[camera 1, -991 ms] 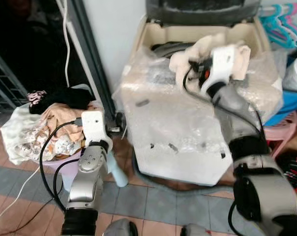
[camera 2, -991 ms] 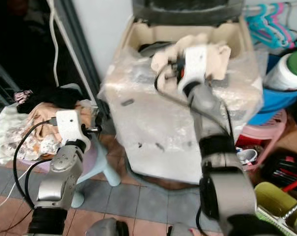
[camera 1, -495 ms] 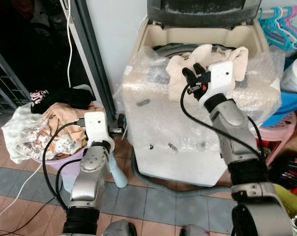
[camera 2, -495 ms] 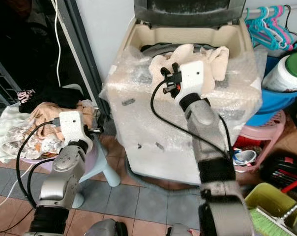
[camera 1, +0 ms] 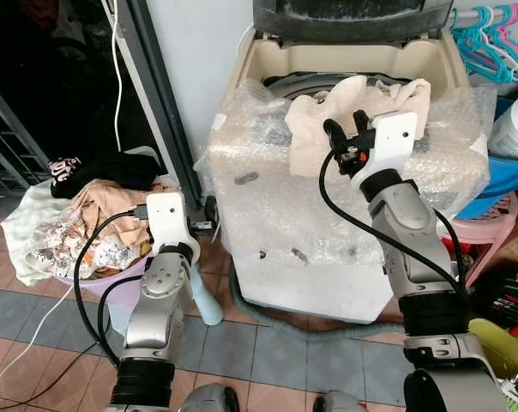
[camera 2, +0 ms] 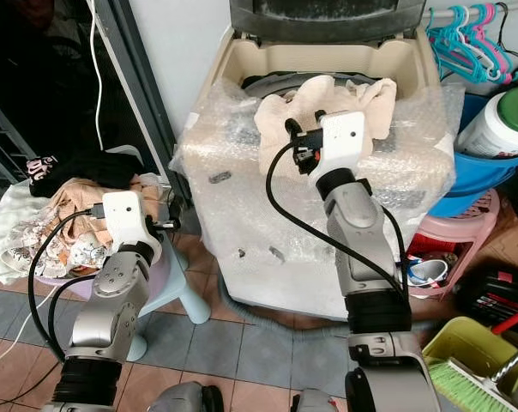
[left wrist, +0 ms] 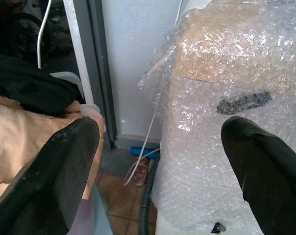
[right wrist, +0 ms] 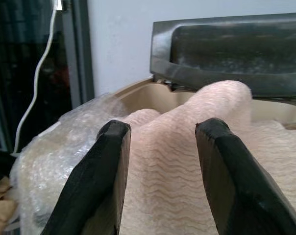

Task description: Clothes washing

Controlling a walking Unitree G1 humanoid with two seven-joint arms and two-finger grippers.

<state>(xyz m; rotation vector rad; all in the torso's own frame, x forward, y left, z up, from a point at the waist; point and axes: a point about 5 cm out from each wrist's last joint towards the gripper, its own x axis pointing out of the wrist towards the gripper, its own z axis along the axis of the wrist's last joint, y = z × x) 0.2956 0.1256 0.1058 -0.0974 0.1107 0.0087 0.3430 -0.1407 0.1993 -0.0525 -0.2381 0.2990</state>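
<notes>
The cream-beige top-loading washing machine wrapped in clear bubble film (camera 1: 328, 215) stood at the centre of the head view with its dark grey lid (camera 1: 353, 17) raised. A pale pink waffle-textured cloth (camera 1: 328, 116) lay draped over the front rim of the tub opening, part hanging toward the drum, part resting on the film-covered top.

The right gripper (camera 1: 345, 133) was held over the machine's top with its two black fingers (right wrist: 96, 181) parted, nothing between them. The cloth lay just beyond the fingertips, at roughly 11 o'clock from the gripper in the head view; contact could not be determined. In the right wrist view the cloth filled the gap ahead of the spread fingers.

The left gripper (left wrist: 158, 171) was open and empty, low beside the machine's left front corner. At 9 o'clock from it, a heap of mixed laundry, black, peach and floral fabric (camera 1: 87, 215), sat in a pale lilac plastic basin on a pale blue stool.
</notes>
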